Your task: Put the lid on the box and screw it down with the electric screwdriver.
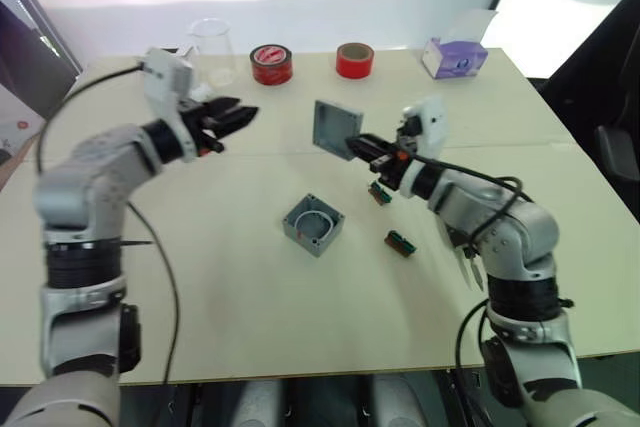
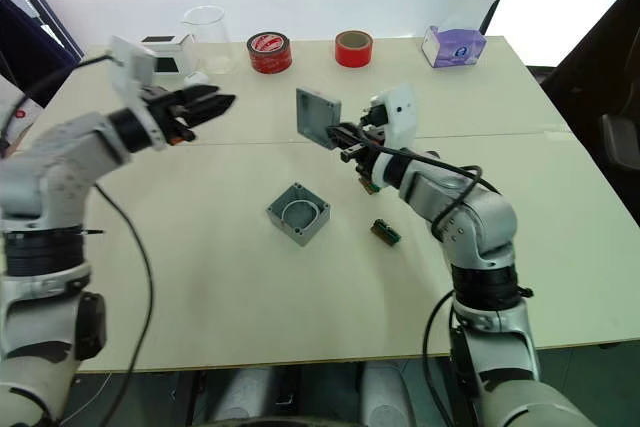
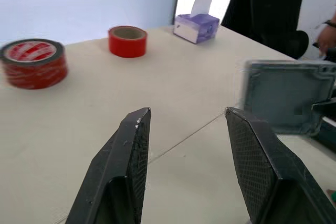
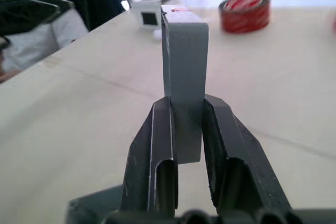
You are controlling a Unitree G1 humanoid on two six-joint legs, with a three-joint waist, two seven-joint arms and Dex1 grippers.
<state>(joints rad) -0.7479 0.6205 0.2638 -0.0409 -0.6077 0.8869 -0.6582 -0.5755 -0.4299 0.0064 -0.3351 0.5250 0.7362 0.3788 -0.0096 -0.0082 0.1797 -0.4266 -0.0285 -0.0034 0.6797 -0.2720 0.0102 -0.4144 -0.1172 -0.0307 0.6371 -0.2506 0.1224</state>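
The gray box (image 1: pixel 313 224) sits open in the middle of the table, with a white curved piece inside. My right gripper (image 1: pixel 353 145) is shut on the edge of the gray lid (image 1: pixel 337 129) and holds it upright in the air, behind the box and slightly to its right. The right wrist view shows the lid (image 4: pixel 184 51) edge-on, clamped between both fingers. My left gripper (image 1: pixel 238 115) hovers open and empty above the table's left side, pointing toward the lid (image 3: pixel 286 95). The electric screwdriver is out of view.
Two small green-and-red parts (image 1: pixel 379 193) (image 1: pixel 400 243) lie right of the box. Along the far edge stand a glass beaker (image 1: pixel 212 47), two red tape rolls (image 1: pixel 271 64) (image 1: pixel 354 60), a purple tissue box (image 1: pixel 455 57) and a white box (image 2: pixel 165 47). A person (image 4: pixel 31 19) sits beyond the table.
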